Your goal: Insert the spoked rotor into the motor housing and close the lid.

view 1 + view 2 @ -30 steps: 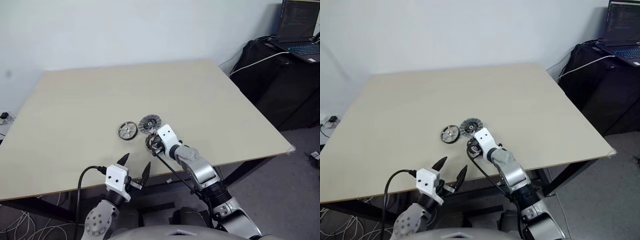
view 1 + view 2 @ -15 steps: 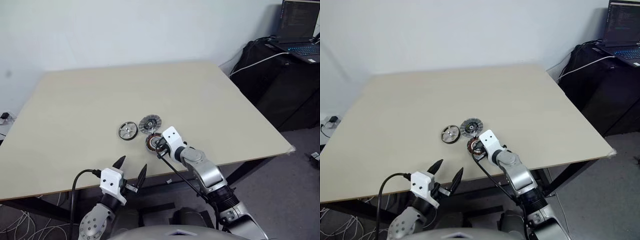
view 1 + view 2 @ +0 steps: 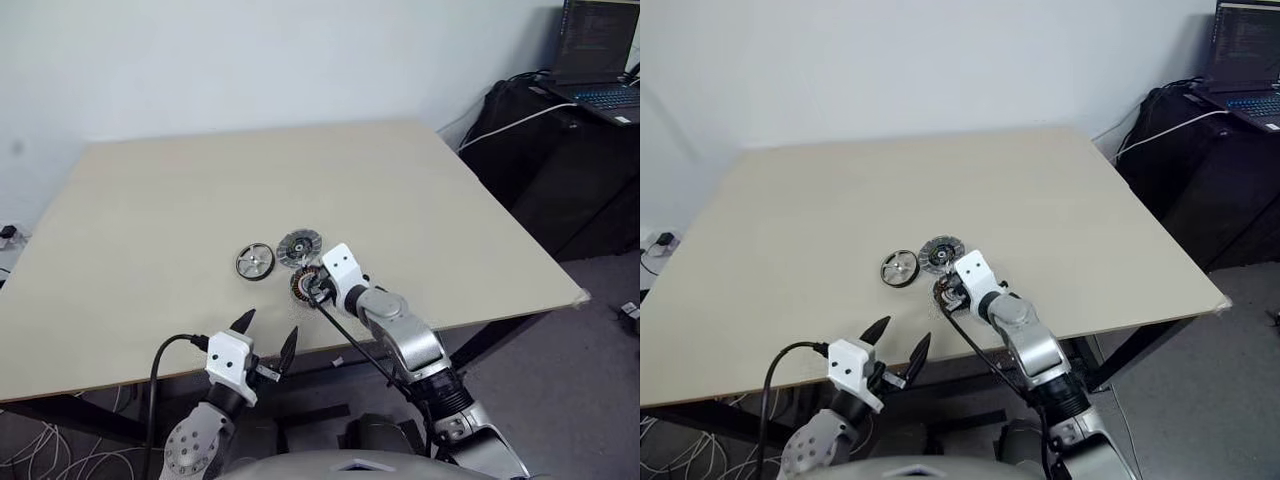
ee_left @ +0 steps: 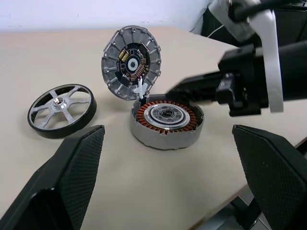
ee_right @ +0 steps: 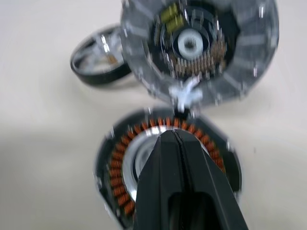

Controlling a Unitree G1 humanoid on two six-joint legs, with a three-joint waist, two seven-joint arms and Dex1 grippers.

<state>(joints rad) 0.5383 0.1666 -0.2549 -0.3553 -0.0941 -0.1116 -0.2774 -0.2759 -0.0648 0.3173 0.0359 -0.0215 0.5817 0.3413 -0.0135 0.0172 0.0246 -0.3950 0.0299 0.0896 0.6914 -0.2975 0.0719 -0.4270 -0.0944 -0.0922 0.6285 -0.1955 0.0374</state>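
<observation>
Right fingers (image 5: 173, 139) pressed together, tips over copper-wound round motor housing (image 4: 166, 121); ribbed grey lid (image 4: 131, 63) tilted just beyond; left fingers (image 4: 67, 167) spread.

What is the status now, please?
Left gripper open, empty. Right gripper shut over motor housing. Lid stands open; spoked rotor lies beside. Nothing blocks.

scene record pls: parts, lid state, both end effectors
rotor: flat on table, beside housing, not inserted
housing: on table, windings exposed
lid: open, standing on edge at housing's far rim
right end effector: shut, empty, tips over housing
left end effector: open, empty, at near table edge
</observation>
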